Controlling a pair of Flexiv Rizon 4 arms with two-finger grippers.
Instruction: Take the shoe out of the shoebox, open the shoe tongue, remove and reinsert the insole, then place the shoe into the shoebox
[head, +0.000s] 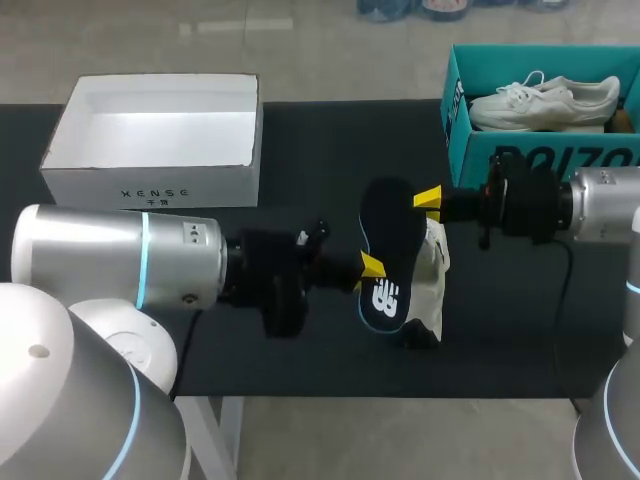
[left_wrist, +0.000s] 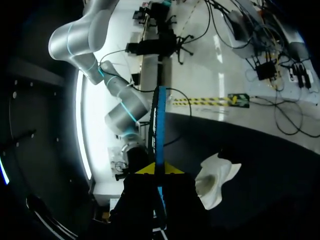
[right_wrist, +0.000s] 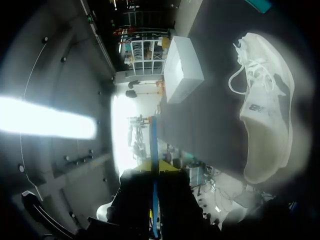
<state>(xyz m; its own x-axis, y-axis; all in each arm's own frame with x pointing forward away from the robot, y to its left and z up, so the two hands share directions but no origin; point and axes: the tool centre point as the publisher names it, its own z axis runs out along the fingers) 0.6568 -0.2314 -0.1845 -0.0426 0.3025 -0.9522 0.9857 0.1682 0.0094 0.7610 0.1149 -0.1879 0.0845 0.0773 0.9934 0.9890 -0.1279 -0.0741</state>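
The black foam insole (head: 388, 245), blue-rimmed with a white logo, hangs above the black tabletop (head: 300, 180), its long axis running away from the robot. The left fingers (head: 372, 265) pinch it near the logo end and the right fingers (head: 427, 198) near the far end, both closed on it. The white lace-up shoe (head: 434, 275) lies just beneath, nearer the right arm.

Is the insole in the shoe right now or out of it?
Out. The left gripper and right gripper are both shut on the black insole, holding it clear of the white shoe.
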